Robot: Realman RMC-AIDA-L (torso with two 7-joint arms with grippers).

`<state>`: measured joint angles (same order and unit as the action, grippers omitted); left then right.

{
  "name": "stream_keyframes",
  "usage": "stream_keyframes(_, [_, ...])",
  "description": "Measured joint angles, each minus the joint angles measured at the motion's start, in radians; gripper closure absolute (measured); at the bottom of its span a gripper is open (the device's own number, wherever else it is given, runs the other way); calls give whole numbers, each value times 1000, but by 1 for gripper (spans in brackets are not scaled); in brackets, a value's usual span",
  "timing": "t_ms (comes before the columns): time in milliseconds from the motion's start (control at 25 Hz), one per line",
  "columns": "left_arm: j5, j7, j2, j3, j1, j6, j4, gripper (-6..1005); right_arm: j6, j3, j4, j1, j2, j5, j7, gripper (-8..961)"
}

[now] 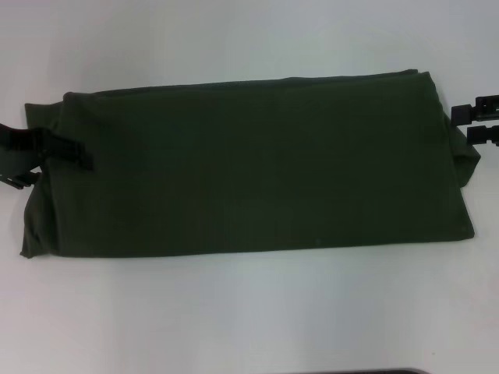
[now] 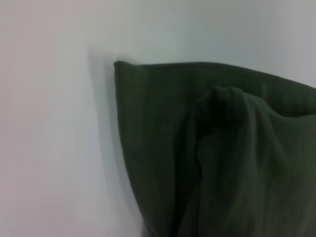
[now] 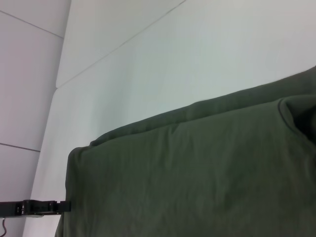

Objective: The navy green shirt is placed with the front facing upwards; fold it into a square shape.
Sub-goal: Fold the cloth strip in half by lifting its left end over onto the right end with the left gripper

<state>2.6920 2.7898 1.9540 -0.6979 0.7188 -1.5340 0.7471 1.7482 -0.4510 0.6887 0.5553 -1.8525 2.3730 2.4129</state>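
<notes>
Left gripper (image 1: 58, 149) at shirt's left end, dark fingers lying over fabric edge; whether closed on cloth cannot tell. Right gripper (image 1: 477, 123) at right end, two black fingers with wide gap between, touching shirt edge; not gripping. Navy green shirt (image 1: 249, 167) lies mid-bench, folded into long horizontal band, plain green side up, left end rumpled with lower layers showing. White bench (image 1: 249, 312) bare all around shirt, wide free margin front and back. Pale wall panels (image 3: 29, 74) beyond bench edge.
</notes>
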Motion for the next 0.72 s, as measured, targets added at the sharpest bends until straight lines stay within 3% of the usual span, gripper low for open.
stream_keyframes(480, [7,9,-7,1,-8,12,0,126,1,0,0,0,1,0,0,157])
stream_keyframes(720, [8,0,9,-5,-2,5,-1,126,4,0,-1,0,1,0,0,158])
